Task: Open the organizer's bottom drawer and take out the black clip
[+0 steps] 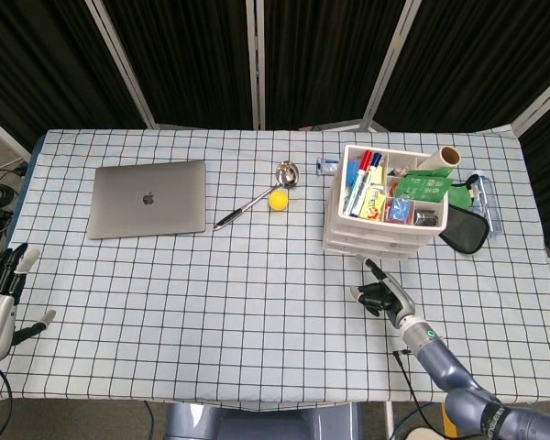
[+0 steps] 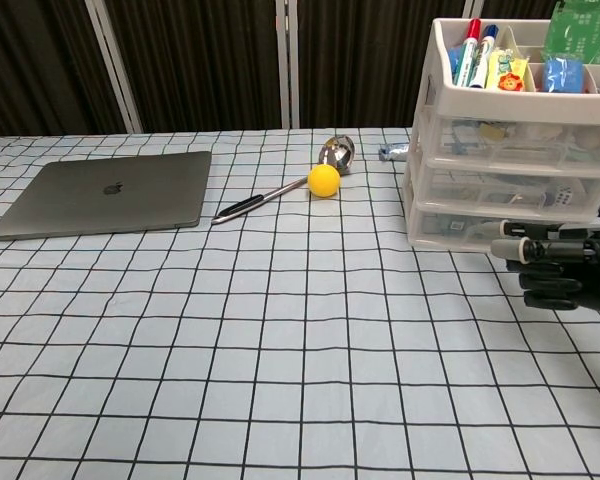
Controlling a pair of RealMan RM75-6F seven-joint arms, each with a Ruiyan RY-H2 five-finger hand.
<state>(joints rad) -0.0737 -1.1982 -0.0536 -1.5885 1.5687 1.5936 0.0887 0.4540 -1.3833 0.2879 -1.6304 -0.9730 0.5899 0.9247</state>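
The white organizer point(image 1: 385, 213) point(image 2: 515, 150) stands at the right of the table, with three translucent drawers under a tray of markers and packets. Its bottom drawer point(image 2: 477, 228) is closed, and no black clip shows through its front. My right hand point(image 1: 378, 293) point(image 2: 548, 266) hovers low just in front of that drawer, thumb and index finger pointing toward it, the other fingers curled, and holding nothing. Whether it touches the drawer I cannot tell. My left hand point(image 1: 0, 307) hangs off the table's left edge, fingers spread and empty.
A closed grey laptop point(image 1: 148, 198) point(image 2: 105, 192) lies at the left. A metal ladle point(image 1: 261, 191) and a yellow ball point(image 1: 277, 200) point(image 2: 323, 180) sit mid-table. A black pouch point(image 1: 465, 229) lies right of the organizer.
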